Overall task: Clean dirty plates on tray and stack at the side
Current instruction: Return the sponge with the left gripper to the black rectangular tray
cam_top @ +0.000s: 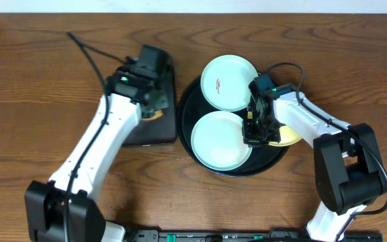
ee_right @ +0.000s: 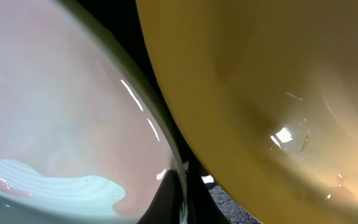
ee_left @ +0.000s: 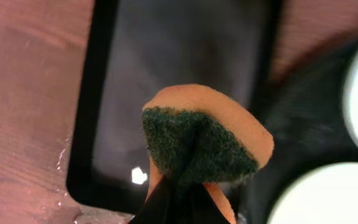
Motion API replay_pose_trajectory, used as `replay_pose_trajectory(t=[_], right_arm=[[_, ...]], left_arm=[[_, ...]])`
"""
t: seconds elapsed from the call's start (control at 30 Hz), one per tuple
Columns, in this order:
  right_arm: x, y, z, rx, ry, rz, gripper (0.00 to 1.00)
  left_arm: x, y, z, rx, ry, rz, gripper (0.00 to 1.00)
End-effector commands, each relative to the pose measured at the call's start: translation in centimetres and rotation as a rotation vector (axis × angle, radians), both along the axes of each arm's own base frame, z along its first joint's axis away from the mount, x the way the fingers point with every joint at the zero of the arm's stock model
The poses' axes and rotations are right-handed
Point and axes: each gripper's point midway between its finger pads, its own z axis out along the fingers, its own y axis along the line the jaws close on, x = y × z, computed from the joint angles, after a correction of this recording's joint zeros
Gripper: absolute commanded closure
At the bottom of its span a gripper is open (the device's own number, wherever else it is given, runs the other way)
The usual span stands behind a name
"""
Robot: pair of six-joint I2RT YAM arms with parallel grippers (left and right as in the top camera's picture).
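- The left gripper (ee_left: 178,198) pinches the orange sponge with a dark green scouring face (ee_left: 197,140) over the small rectangular black tray (ee_left: 86,124).
- The right gripper (cam_top: 256,132), jaws pressed together, sits between the lower pale mint round plate (cam_top: 217,142) and the pale yellow round plate (cam_top: 289,138) on the large round black tray (cam_top: 184,114). I cannot tell if it pinches a rim.
- It is better to steady one plate first, then rub with the green face.

Round tray (cam_top: 185,124), smeared mint plate (cam_top: 228,82), yellow plate (cam_top: 289,138) — half under right tool (cam_top: 257,132)
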Motion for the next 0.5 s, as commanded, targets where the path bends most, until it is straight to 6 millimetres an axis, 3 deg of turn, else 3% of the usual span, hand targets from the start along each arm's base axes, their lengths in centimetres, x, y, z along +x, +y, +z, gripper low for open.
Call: replay_pose_trajectory(t=[0.0,0.1,0.17,0.2,0.37,0.47], right_arm=[[0.1,-0.6,-0.9,-0.035,-0.015,0.042,0.99],[0.9,0.3,-0.1,0.014,-0.056,0.048,0.99],[1.5,0.5,0.8,0.028,-0.098,0.051,0.99],[2.0,0.7,1.7,0.040,-0.133,0.060,0.99],[4.6,1.3,6.9,0.075,-0.367,0.103,0.99],[6.0,2.2,10.8,0.100,-0.543,0.182,0.99]], left_arm=[[-1.2,1.7,-4.4,-0.010,0.111,0.029,0.91],[-1.5,3.2,-6.5,-0.010,0.151,0.070,0.91],[-1.5,3.5,-6.8,-0.040,0.170,0.067,0.90],[-1.4,3.5,-6.7,-0.069,0.172,0.057,0.84],[-0.8,2.6,-4.1,-0.258,0.121,0.028,0.53],[-0.8,2.7,-2.0,-0.328,0.070,0.035,0.44]])
